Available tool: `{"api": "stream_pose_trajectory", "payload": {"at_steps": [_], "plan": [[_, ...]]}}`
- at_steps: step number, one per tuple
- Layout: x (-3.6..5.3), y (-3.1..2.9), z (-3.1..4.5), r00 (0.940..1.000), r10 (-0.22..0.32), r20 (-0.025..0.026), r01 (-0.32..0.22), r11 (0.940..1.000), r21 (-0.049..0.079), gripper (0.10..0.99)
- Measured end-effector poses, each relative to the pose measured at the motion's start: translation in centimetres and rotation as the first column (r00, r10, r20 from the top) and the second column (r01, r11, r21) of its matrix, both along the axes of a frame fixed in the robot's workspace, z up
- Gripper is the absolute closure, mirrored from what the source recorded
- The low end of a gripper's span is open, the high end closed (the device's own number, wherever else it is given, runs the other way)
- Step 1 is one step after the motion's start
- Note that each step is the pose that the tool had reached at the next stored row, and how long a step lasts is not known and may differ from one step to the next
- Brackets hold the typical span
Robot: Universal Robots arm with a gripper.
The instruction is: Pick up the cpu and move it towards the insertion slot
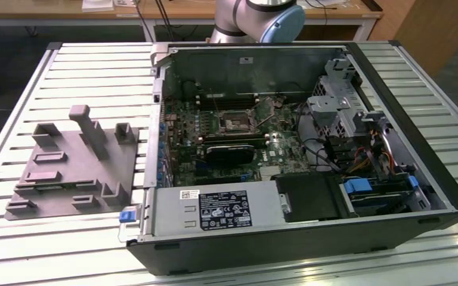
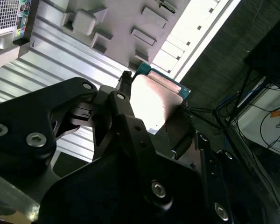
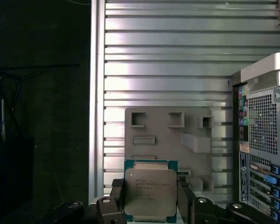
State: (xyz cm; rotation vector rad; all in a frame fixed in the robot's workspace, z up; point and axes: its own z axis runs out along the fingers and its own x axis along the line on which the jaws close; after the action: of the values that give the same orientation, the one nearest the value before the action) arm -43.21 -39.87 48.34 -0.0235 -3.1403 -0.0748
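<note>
In both wrist views the cpu, a flat square chip with a silvery top and a green rim, is clamped between the two black fingers of my gripper. The gripper is shut on its opposite edges and holds it high over the slatted table. In the first wrist view the grey fixture lies below and beyond it. In the exterior view the insertion slot, a square metal-framed socket on the green board, sits inside the open computer case.
The open computer case fills the exterior view's right, with a black fan shroud below the socket and a power supply in front. The grey fixture lies at the left. The arm's base stands behind the case.
</note>
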Motion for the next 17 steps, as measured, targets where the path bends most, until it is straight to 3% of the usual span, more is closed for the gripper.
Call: {"api": "stream_pose_trajectory", "payload": {"at_steps": [14,17], "plan": [[0.01,0.01,2.22,1.0,-0.003,-0.0001,0.003,1.0,0.0,0.545],[0.48,0.01,2.27,1.0,-0.004,-0.0001,0.004,1.0,0.0,0.545]]}}
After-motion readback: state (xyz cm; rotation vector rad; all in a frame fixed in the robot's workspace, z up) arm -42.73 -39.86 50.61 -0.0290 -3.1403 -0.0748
